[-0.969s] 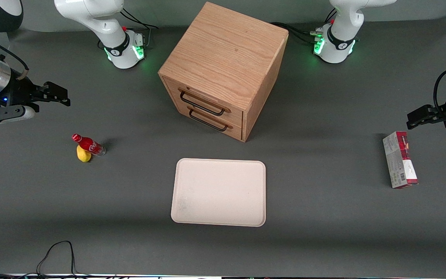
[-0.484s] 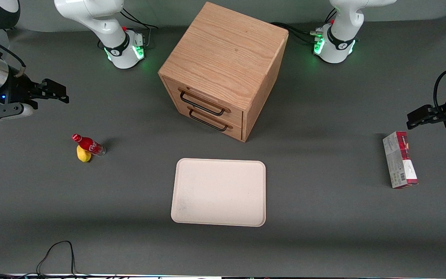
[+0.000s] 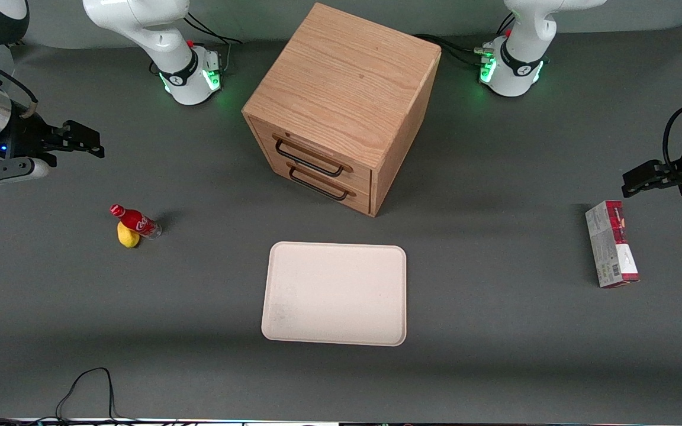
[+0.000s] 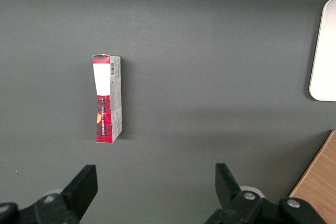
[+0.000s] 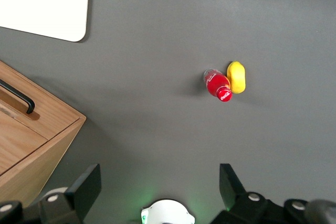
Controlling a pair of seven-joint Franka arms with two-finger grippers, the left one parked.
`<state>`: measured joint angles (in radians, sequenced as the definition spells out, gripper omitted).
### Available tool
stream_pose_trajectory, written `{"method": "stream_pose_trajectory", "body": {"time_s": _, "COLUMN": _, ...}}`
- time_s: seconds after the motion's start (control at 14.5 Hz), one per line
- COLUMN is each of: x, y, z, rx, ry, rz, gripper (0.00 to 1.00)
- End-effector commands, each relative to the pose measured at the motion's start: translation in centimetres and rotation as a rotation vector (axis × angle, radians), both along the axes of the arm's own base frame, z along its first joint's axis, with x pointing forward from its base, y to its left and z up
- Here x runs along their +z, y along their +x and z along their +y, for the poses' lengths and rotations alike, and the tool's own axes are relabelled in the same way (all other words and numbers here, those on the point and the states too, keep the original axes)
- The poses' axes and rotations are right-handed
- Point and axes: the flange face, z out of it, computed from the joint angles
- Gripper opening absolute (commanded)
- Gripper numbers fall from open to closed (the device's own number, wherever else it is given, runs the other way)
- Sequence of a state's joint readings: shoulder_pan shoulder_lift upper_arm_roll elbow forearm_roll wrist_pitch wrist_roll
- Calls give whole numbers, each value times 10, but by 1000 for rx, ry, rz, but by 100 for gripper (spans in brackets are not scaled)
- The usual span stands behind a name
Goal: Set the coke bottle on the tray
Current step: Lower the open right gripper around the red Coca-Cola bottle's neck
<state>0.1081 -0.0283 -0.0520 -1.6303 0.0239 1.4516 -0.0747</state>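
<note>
The coke bottle (image 3: 136, 221) has a red cap, red label and clear base. It stands tilted on the grey table, touching a yellow lemon-like lump (image 3: 127, 235), toward the working arm's end. It also shows in the right wrist view (image 5: 217, 85) beside the lump (image 5: 237, 76). The cream-white tray (image 3: 335, 293) lies flat in front of the wooden cabinet, nearer the front camera; its corner shows in the right wrist view (image 5: 63, 19). My right gripper (image 3: 83, 144) hangs open and empty above the table, farther from the camera than the bottle; its fingers (image 5: 86, 184) stand wide apart.
A wooden two-drawer cabinet (image 3: 341, 106) with black handles stands mid-table, also in the right wrist view (image 5: 31, 135). A red-and-grey carton (image 3: 611, 251) lies toward the parked arm's end. A black cable (image 3: 86, 387) loops at the table's front edge. Arm bases (image 3: 190, 74) stand at the back.
My right gripper has barely moved. The bottle, lump and tray have not moved.
</note>
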Motion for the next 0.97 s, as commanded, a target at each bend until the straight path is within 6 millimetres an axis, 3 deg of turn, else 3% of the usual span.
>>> {"method": "stream_pose_trajectory", "body": {"time_s": 0.0, "x": 10, "y": -2, "z": -20, "rx": -23, "ry": -14, "rz": -10, "gripper": 100}}
{"method": "stream_pose_trajectory", "body": {"time_s": 0.14, "x": 22, "y": 14, "z": -67, "rx": 24, "ry": -25, "rz": -28, "gripper": 100}}
{"method": "stream_pose_trajectory", "body": {"time_s": 0.28, "x": 31, "y": 24, "z": -90, "rx": 62, "ry": -24, "rz": -1, "gripper": 100}}
{"method": "stream_pose_trajectory", "body": {"time_s": 0.62, "x": 29, "y": 24, "z": -90, "rx": 52, "ry": -31, "rz": 18, "gripper": 100}}
{"method": "stream_pose_trajectory", "body": {"time_s": 0.9, "x": -13, "y": 27, "z": -90, "rx": 58, "ry": -24, "rz": 59, "gripper": 100}}
